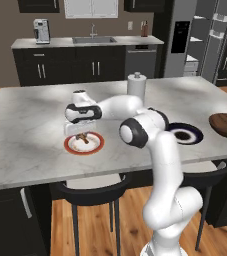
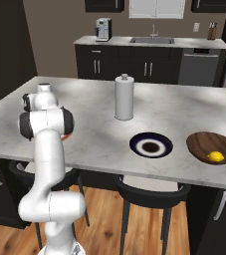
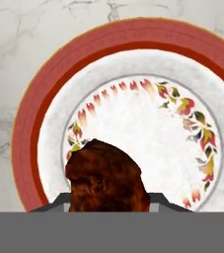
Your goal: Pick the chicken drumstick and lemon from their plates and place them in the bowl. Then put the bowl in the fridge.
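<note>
The two-finger gripper (image 1: 81, 134) pinches the golden-brown chicken drumstick (image 3: 107, 179) directly above the orange-red rimmed plate (image 3: 29, 123), its length running between the jaws.

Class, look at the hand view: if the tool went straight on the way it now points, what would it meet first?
The tool points down at the orange-red-rimmed plate, with the chicken drumstick already between its fingers. Straight on, it would likely press the drumstick onto the plate's white centre; the depth is unclear.

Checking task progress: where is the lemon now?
In the right base view, the lemon lies inside the wooden bowl, right of the navy plate.
</note>
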Controlling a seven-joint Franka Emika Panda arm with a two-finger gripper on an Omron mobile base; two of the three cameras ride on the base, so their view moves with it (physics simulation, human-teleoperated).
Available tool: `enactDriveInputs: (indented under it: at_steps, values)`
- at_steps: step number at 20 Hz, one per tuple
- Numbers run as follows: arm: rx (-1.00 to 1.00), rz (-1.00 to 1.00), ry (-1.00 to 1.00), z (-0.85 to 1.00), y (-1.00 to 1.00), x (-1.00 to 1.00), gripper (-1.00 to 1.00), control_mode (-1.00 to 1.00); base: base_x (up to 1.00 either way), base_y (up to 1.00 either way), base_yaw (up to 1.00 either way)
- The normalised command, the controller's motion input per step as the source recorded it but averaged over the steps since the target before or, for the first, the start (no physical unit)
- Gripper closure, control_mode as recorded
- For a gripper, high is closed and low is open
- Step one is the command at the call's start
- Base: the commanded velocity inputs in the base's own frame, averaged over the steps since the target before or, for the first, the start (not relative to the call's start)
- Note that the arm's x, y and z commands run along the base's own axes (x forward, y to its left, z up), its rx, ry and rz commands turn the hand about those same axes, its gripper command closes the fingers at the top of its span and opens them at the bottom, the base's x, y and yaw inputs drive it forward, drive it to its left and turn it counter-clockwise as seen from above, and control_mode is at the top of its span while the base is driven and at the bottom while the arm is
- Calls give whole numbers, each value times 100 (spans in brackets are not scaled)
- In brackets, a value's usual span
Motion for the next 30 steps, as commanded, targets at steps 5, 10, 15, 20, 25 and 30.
enactDriveInputs:
  at_steps: [5,10,15,20,25,30]
  values:
    - [0,2,-1,33,-30,-41,100,-100,0,0,0]
    - [0,0,-1,17,-39,-39,100,-100,0,0,0]
    - [0,0,0,6,-45,-40,100,-100,0,0,0]
    - [0,-1,0,2,-51,-46,100,-100,0,0,0]
    - [0,-10,0,2,-48,-35,100,-100,0,0,0]
    - [0,-21,1,17,-48,-22,100,-100,0,0,0]
